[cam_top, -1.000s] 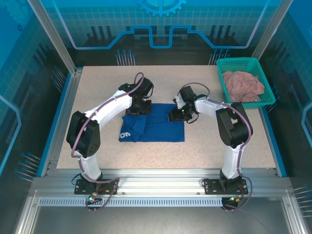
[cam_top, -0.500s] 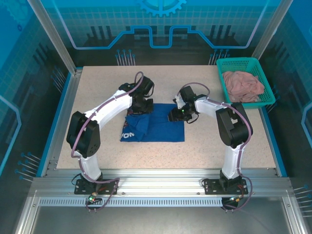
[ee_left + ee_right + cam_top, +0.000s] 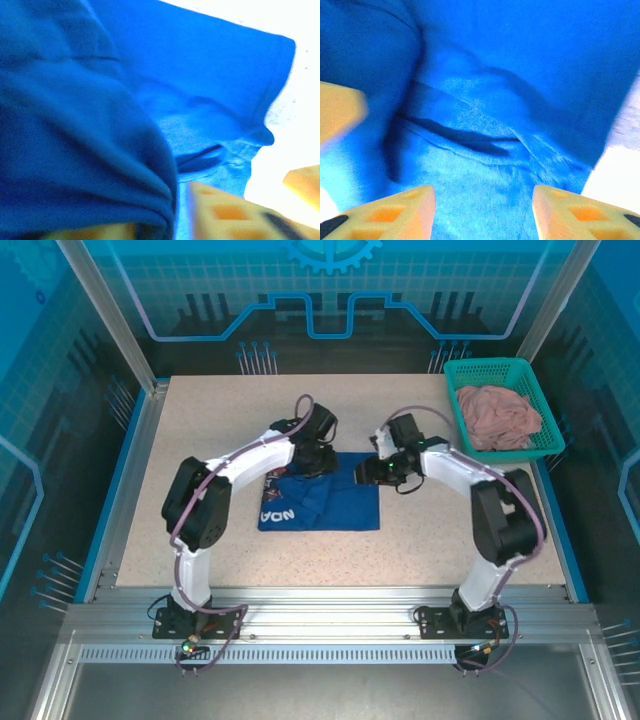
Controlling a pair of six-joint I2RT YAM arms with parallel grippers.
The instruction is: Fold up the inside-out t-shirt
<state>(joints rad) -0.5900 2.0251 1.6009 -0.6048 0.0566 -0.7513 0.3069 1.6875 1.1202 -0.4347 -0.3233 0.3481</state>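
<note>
The inside-out t-shirt [image 3: 335,505] lies folded into a royal-blue rectangle at the table's middle, white lettering [image 3: 277,518] on its near left corner. My left gripper [image 3: 318,457] is low over its far edge. In the left wrist view that gripper [image 3: 160,220] has its jaws apart, with a thick fold of the t-shirt [image 3: 90,150] draped over the left finger and against the gap. My right gripper [image 3: 377,472] hovers at the shirt's far right corner. Seen from the right wrist, this gripper [image 3: 482,200] is open just above flat blue cloth [image 3: 485,75], nothing pinched.
A teal basket [image 3: 505,367] at the back right corner holds a dusty-pink garment [image 3: 498,415]. Bare speckled tabletop [image 3: 200,430] surrounds the shirt. Metal frame posts and blue panels wall in the table.
My left arm has swung right, carrying the shirt's left part over so the bundle is narrower, and its jaws have parted. The right gripper shifted slightly right.
</note>
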